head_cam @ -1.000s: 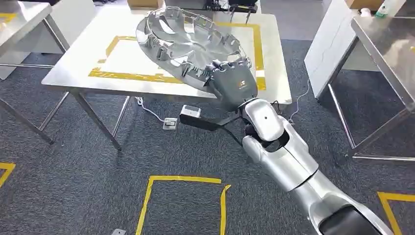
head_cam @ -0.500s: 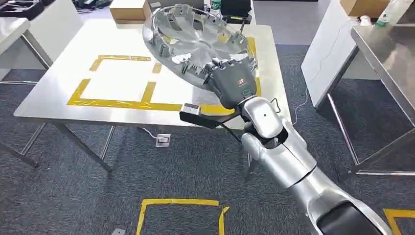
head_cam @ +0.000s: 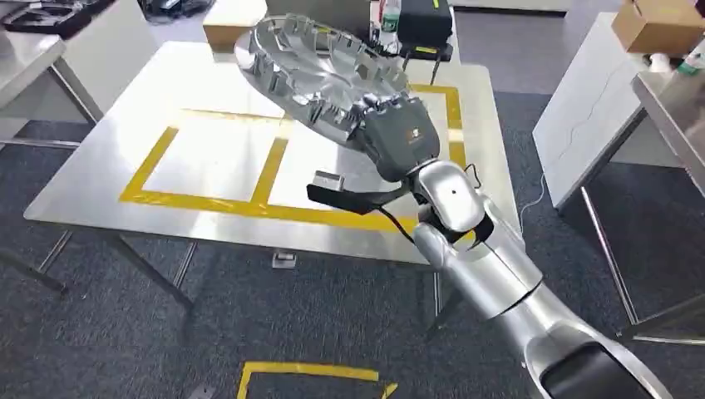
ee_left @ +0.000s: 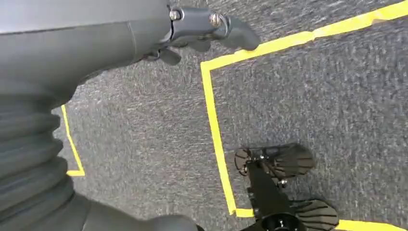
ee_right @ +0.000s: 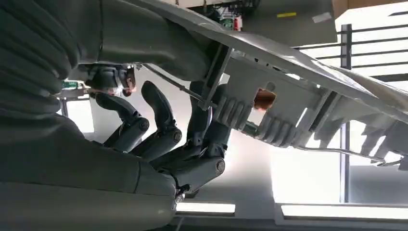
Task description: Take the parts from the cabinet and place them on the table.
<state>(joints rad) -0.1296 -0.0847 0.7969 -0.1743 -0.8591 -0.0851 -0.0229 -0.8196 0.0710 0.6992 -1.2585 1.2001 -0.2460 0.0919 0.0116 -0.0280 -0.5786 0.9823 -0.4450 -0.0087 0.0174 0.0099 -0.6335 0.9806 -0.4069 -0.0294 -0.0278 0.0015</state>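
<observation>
A large silver wheel cover [head_cam: 316, 71] is tilted above the far middle part of the steel table [head_cam: 100, 179], inner ribbed side up. My right hand [head_cam: 397, 133] grips its near rim, the arm reaching forward over the table's taped yellow rectangles [head_cam: 270, 170]. In the right wrist view the dark fingers [ee_right: 163, 134] curl under the wheel cover's rim [ee_right: 288, 77] with the thumb on top. My left hand [ee_left: 192, 29] hangs over the carpet, holding nothing, its fingers loosely apart.
A cardboard box [head_cam: 226, 27], a bottle [head_cam: 389, 17] and a black case [head_cam: 424, 21] stand at the table's far edge. A white panel [head_cam: 582, 108] and a second steel table with a box [head_cam: 657, 25] are to the right. Another table [head_cam: 33, 50] is at left.
The whole view has shifted: the table now lies closer and lower in the picture. The wheel cover stays in my right hand, now further over the tabletop.
</observation>
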